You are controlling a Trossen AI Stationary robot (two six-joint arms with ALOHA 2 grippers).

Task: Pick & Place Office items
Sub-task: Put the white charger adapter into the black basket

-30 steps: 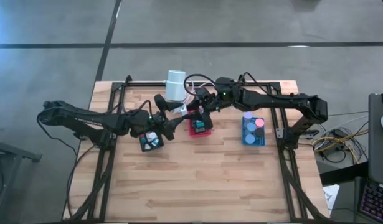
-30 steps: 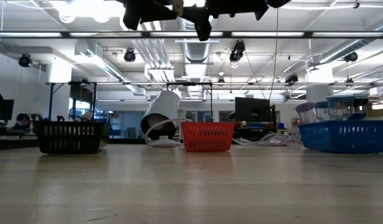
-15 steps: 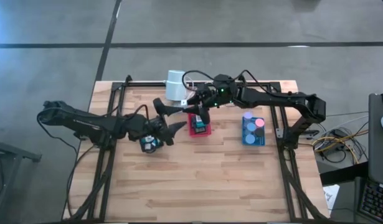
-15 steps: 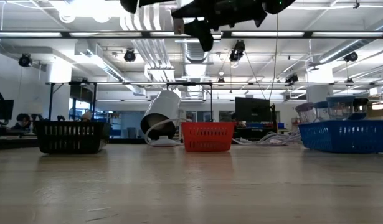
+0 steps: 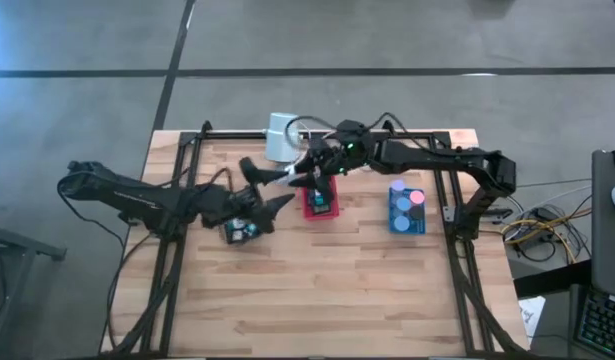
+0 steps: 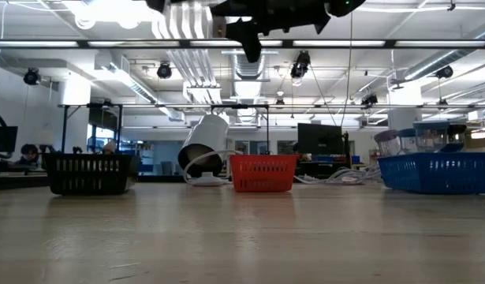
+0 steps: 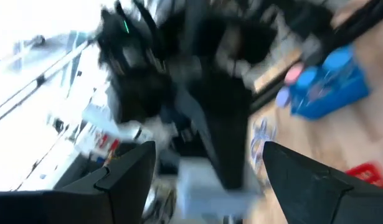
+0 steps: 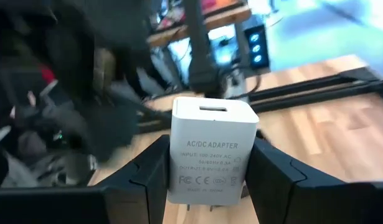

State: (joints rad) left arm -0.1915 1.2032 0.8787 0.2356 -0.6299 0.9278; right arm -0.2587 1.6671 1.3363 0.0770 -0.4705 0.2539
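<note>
One white AC/DC adapter (image 8: 211,149) stands upright, clamped in the right gripper (image 8: 207,171) above the red tray (image 5: 322,203) near the table's far edge; left gripper (image 7: 203,168) hangs open, empty, alongside.

On the table (image 5: 317,290), seen from above, three trays sit in a row across the middle. The left tray (image 5: 239,229) lies at 9 o'clock of the middle tray (image 5: 322,201), and the right tray (image 5: 407,210) at 3 o'clock of it. A cylinder (image 5: 279,137) with its cable lies at 11 o'clock of the middle tray, near the far edge. The left gripper (image 5: 267,187) hangs between the left and middle trays. The right gripper (image 5: 309,172) hangs over the middle tray's far end, with an adapter (image 8: 211,149) between its fingers.
</note>
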